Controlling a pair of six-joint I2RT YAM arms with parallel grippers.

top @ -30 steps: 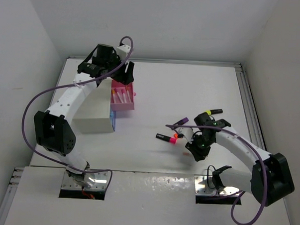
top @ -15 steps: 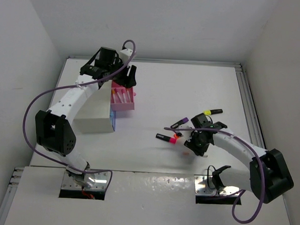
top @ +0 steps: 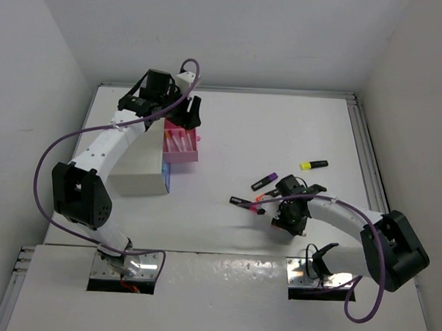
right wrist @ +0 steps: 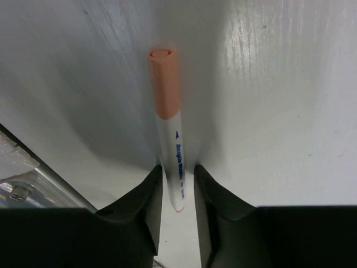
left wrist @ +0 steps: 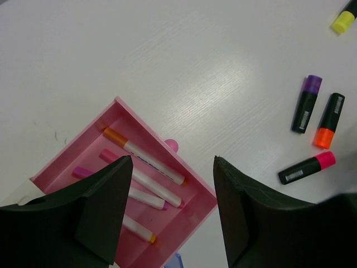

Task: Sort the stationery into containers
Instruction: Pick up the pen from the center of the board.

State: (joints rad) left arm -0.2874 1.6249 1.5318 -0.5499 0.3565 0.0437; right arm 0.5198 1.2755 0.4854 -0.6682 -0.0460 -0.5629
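My right gripper (right wrist: 178, 180) is low on the table with its jaws narrowly closed around a thin white pen (right wrist: 169, 131) with a peach cap; in the top view the gripper (top: 288, 218) hides the pen. My left gripper (left wrist: 173, 187) is open and empty above the open pink drawer (left wrist: 89, 152), which holds several white pens (left wrist: 146, 157). In the top view it (top: 185, 114) hovers at the drawer's (top: 182, 155) far end. Purple (top: 265, 181), yellow (top: 314, 164) and pink (top: 241, 202) highlighters lie on the table near my right gripper.
The white cabinet (top: 136, 173) stands left of the pink drawer, with a light blue drawer edge (top: 166, 184) showing. The left wrist view also shows the purple (left wrist: 307, 103), orange (left wrist: 329, 120), pink (left wrist: 307, 168) and yellow (left wrist: 342, 20) highlighters.
My right gripper has moved down onto the table around the pen, uncovering the yellow and purple highlighters. My left gripper shifted slightly right over the drawer, then held still.
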